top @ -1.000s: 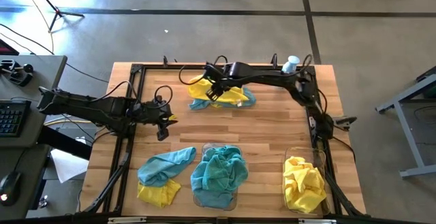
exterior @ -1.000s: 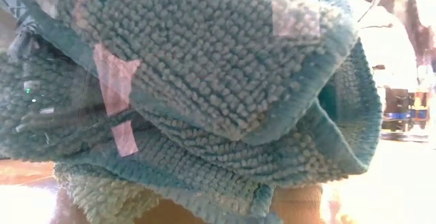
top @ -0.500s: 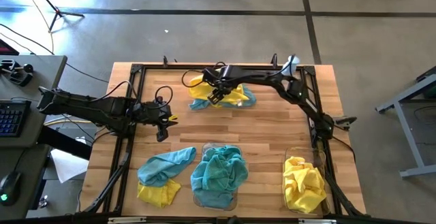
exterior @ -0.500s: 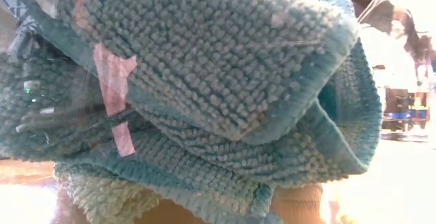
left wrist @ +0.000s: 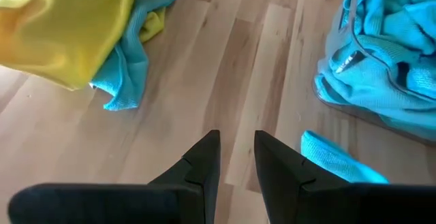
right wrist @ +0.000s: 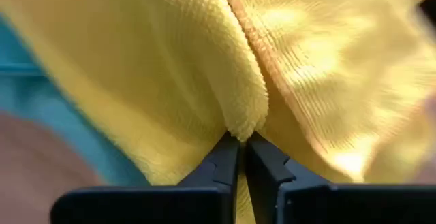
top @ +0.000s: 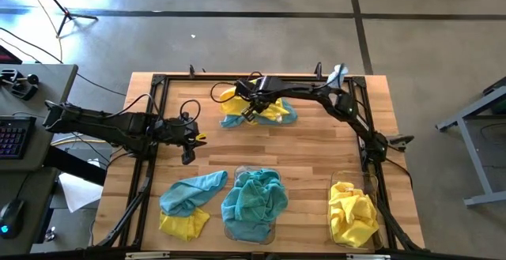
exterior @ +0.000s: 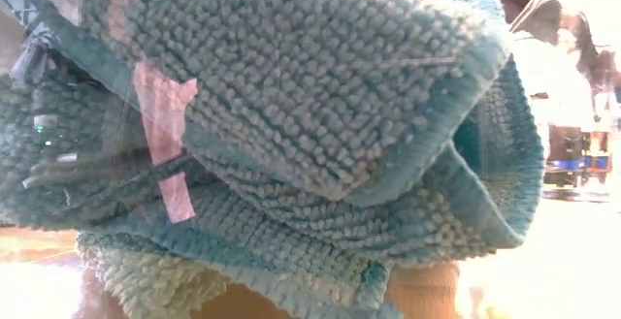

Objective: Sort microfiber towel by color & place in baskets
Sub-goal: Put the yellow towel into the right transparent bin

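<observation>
At the far middle of the table a yellow microfiber towel (top: 270,111) lies bunched on a teal one (top: 289,117). My right gripper (top: 249,109) reaches down onto this pile, shut on the yellow towel (right wrist: 170,67). My left gripper (left wrist: 236,142) hovers open over bare wood at the left, nothing between its fingers. Near the front edge stand two clear baskets: the middle one (top: 237,230) is heaped with teal towels (top: 253,199), the right one (top: 335,182) with yellow towels (top: 352,212). A loose teal towel (top: 190,192) and a yellow one (top: 183,224) lie at the near left. My right gripper pinches a raised fold of the yellow towel (right wrist: 244,123) between its two fingertips. The fingers come from above, slanting steeply down. The rest of the towel lies slack on the teal towel and the table.
A white and blue spray bottle (top: 338,74) stands at the far right corner. A black frame (top: 160,82) runs around the table's edge. Bare wood (top: 269,149) lies between the far pile and the baskets. The low view is filled by the teal towels (exterior: 291,115) in the middle basket.
My right gripper has sunk onto the yellow towel of the far pile, drifting a little toward the table's near edge. The towels and my left arm have kept still.
</observation>
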You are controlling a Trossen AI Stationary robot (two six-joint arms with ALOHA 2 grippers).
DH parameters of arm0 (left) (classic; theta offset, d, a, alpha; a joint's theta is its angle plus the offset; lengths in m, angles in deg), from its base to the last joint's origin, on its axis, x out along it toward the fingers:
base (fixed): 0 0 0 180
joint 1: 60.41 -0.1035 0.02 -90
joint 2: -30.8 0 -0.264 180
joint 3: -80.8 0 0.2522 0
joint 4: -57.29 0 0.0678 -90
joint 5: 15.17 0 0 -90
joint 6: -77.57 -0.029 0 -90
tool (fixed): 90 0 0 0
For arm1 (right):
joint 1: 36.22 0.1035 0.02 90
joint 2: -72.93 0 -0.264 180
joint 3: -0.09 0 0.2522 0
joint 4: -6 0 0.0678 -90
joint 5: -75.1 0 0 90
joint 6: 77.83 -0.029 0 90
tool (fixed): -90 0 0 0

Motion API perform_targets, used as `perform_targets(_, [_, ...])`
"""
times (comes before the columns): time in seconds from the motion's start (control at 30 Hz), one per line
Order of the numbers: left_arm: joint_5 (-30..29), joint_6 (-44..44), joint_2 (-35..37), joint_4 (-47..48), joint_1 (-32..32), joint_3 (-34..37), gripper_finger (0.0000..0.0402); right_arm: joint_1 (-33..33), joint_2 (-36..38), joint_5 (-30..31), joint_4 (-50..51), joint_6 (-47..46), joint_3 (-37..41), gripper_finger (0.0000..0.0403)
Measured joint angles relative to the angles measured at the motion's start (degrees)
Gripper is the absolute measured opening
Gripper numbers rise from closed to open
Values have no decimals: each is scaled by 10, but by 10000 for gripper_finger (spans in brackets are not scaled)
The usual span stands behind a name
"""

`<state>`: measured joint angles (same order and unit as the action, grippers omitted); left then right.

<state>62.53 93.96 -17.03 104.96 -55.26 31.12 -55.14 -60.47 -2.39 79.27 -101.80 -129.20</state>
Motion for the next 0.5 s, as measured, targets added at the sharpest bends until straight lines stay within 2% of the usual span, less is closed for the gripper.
perform_targets(0.27, [-2, 19, 0, -6, 0, 0, 78, 37, 127, 72, 12, 8, 0, 3])
perform_targets(0.5, [-7, -55, -1, -27, 0, 0, 78, 99, 256, 154, 72, -30, 0, 2])
